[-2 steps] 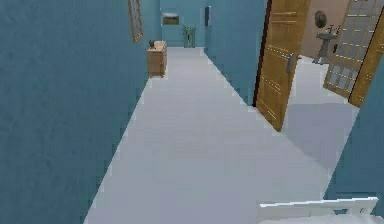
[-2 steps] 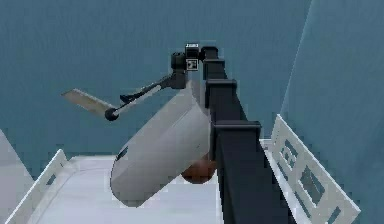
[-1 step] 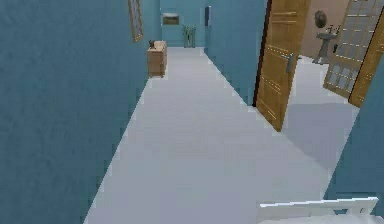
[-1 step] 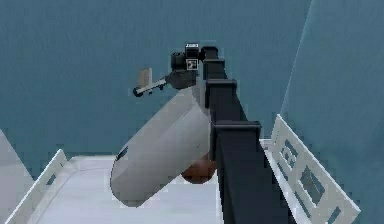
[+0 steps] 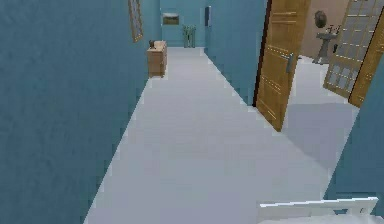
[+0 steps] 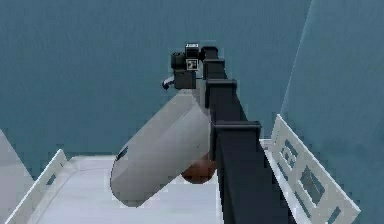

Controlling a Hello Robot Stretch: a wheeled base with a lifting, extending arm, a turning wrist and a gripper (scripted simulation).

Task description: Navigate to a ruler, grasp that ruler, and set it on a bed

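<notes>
Ruler: we cannot tell where it lies; no blob we can make out has a ruler's thin, straight shape.
Forward view, hallway: a grey floor (image 5: pixel 200 140) runs between teal walls toward a small wooden cabinet (image 5: pixel 156 60) at upper left. An open wooden door (image 5: pixel 282 60) stands at upper right, and a white rail (image 5: pixel 310 207) crosses the lower right corner.
Forward view, risk: we judge that the door leaf narrows the passage. A careless drive could clip it, or the white rail, which looks close to the base.
Arm side view, arm: the dark arm (image 6: pixel 235 150) rises from the bottom edge to the gripper (image 6: pixel 168 83) at upper centre, against the teal wall.
Arm side view, gripper's hold: we cannot tell whether it holds anything. A pale cylinder (image 6: pixel 160 155) reaches up close beneath it, and its far end is hard to make out.
Arm side view, below: a white railed frame (image 6: pixel 90 185) spans the bottom of the frame, with a reddish-brown lump (image 6: pixel 200 172) beside the arm.
Arm side view, risk: we judge that turning or driving with the arm out could knock it against the frame's rails or the cylinder.
Ruler's heading: we cannot tell its long axis or which way it points. We would expect a thin, flat strip that slips easily from a poor grip, and carried crosswise it could catch a doorframe.
</notes>
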